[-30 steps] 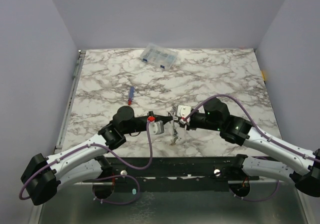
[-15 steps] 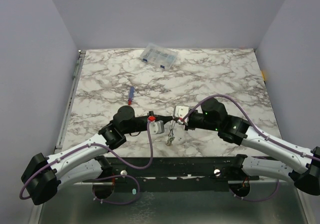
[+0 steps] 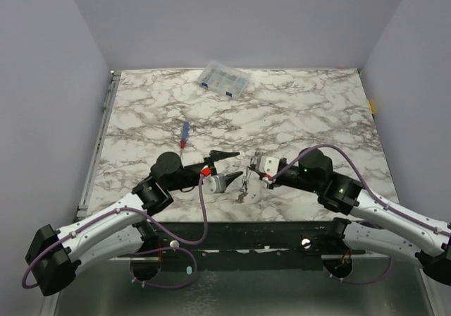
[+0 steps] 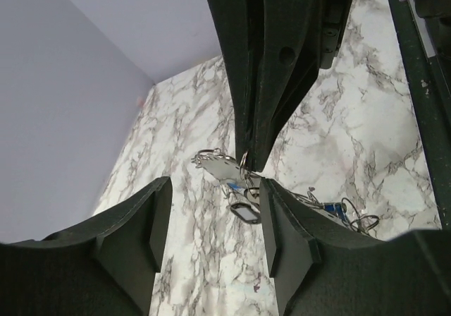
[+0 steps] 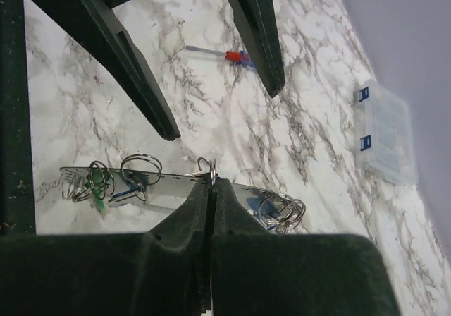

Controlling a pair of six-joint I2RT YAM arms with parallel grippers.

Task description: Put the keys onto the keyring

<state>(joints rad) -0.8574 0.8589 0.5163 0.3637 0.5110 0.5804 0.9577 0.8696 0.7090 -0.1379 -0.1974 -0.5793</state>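
My right fingers [image 5: 197,214] are pressed together, pinching the keyring [image 5: 176,180] at mid-length. My left fingers [image 4: 134,231] stand spread just beside it. The keyring looks like a thin grey band strung with small rings and keys [image 5: 97,189]. Only this wrist view shows the green and blue tags; from above it's a grey tangle, and I can't tell whether it touches the surface [image 5: 296,104]. Beyond lie a screwdriver [image 5: 225,53] and a box [image 5: 384,132].

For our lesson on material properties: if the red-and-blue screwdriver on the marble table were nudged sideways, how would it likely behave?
The screwdriver looks slim and rounded, lying flat on the smooth table, so it would probably roll rather than slide. It appears rigid, so it likely stays stiff if lifted. Being small, it is probably light.
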